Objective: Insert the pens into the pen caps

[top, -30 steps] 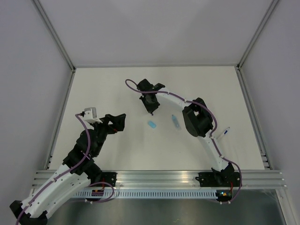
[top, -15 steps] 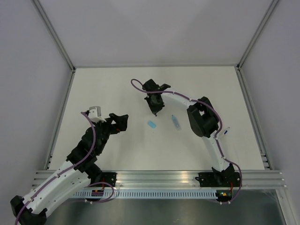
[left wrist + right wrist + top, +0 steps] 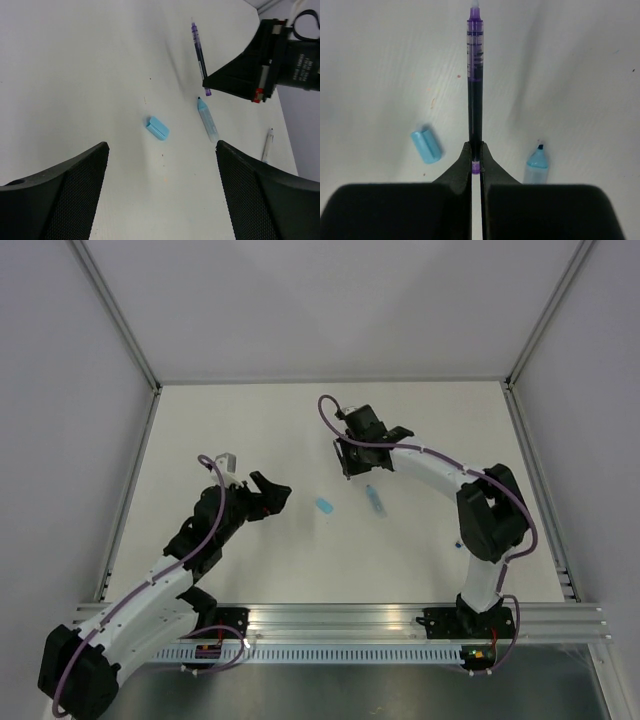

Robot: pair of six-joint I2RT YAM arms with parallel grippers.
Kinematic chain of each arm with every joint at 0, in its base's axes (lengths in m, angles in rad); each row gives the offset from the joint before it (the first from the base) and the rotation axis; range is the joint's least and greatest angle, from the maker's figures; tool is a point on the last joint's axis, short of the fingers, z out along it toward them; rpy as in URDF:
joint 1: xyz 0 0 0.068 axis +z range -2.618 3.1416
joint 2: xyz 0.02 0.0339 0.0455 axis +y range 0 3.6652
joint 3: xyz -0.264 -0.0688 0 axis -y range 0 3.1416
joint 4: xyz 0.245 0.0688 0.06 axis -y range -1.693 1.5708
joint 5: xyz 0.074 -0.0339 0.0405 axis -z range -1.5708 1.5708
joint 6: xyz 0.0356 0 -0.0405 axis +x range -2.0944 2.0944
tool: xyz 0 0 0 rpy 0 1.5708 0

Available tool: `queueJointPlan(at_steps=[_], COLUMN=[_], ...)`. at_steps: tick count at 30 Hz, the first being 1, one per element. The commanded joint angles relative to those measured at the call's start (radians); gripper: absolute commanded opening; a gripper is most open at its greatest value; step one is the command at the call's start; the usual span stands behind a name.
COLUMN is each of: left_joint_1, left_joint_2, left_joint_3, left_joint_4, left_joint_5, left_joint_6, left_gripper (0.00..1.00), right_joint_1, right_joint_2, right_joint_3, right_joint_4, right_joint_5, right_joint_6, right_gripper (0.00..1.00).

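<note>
So — one pen gripped, nothing capped yet.

From above, the right gripper [image 3: 350, 468] hangs over the far middle of the table [image 3: 200, 420]. The left gripper [image 3: 272, 493] sits near the pale blue cap [image 3: 324, 506], which lies loose beside an uncapped pale blue pen [image 3: 374, 501]. The left wrist view shows that gripper's jaws wide apart and empty above the cap. It also shows a purple pen [image 3: 200, 60] pinched at its near end by the right gripper, and what may be a white pen [image 3: 267, 146] at the edge — too thin to be sure. The right wrist view confirms jaws clamped on the purple pen, so by my reading every insertion is left to do.
</note>
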Motion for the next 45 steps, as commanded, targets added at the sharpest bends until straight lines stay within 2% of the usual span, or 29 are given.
queueJointPlan(at_steps=[1, 6, 9, 13, 20, 23, 24, 26, 31, 33, 34, 35, 38, 42, 43, 45], left_joint_1=[0.070, 0.101, 0.102, 0.102, 0.102, 0.102, 0.102, 0.102, 0.102, 0.102, 0.102, 0.102, 0.102, 0.102, 0.102, 0.102], left_joint_2=[0.062, 0.158, 0.196, 0.225, 0.214, 0.202, 0.195, 0.187, 0.176, 0.175, 0.170, 0.168, 0.164, 0.165, 0.165, 0.173], left_joint_3=[0.031, 0.050, 0.050, 0.068, 0.063, 0.060, 0.059, 0.057, 0.057, 0.056, 0.054, 0.053, 0.056, 0.057, 0.059, 0.065], left_joint_4=[0.095, 0.133, 0.185, 0.204, 0.196, 0.187, 0.187, 0.189, 0.219, 0.232, 0.233, 0.239, 0.255, 0.264, 0.265, 0.265], left_joint_5=[0.274, 0.363, 0.423, 0.483, 0.465, 0.445, 0.445, 0.454, 0.518, 0.532, 0.544, 0.553, 0.590, 0.619, 0.626, 0.641], left_joint_6=[-0.063, -0.069, -0.057, -0.030, -0.026, -0.024, -0.021, -0.018, -0.012, -0.012, -0.012, -0.012, -0.007, -0.010, -0.010, -0.007], left_gripper=[0.91, 0.88, 0.87, 0.87, 0.79, 0.63, 0.50, 0.37, 0.17, 0.03, 0.02, 0.02, 0.02, 0.02, 0.02, 0.02], right_joint_1=[0.042, 0.140, 0.191, 0.257, 0.337, 0.352, 0.357, 0.366, 0.375, 0.377, 0.378, 0.380, 0.381, 0.381, 0.383, 0.383], right_joint_2=[-0.165, -0.299, -0.343, -0.350, -0.388, -0.405, -0.409, -0.417, -0.408, -0.403, -0.402, -0.399, -0.400, -0.389, -0.386, -0.385], right_joint_3=[-0.130, -0.328, -0.379, -0.375, -0.391, -0.399, -0.404, -0.410, -0.414, -0.418, -0.419, -0.416, -0.424, -0.422, -0.421, -0.421], right_joint_4=[0.172, 0.337, 0.410, 0.429, 0.478, 0.483, 0.486, 0.489, 0.487, 0.486, 0.483, 0.480, 0.467, 0.469, 0.469, 0.469], right_joint_5=[-0.098, -0.162, -0.172, -0.156, -0.124, -0.115, -0.115, -0.115, -0.124, -0.133, -0.141, -0.146, -0.146, -0.158, -0.161, -0.159], right_joint_6=[0.072, 0.151, 0.201, 0.220, 0.252, 0.255, 0.257, 0.257, 0.238, 0.228, 0.214, 0.205, 0.180, 0.172, 0.169, 0.168], right_gripper=[0.00, 0.00, 0.00, 0.00, 0.00, 0.00, 0.00, 0.00, 0.00, 0.02, 0.06, 0.18, 0.38, 0.42, 0.41, 0.31])
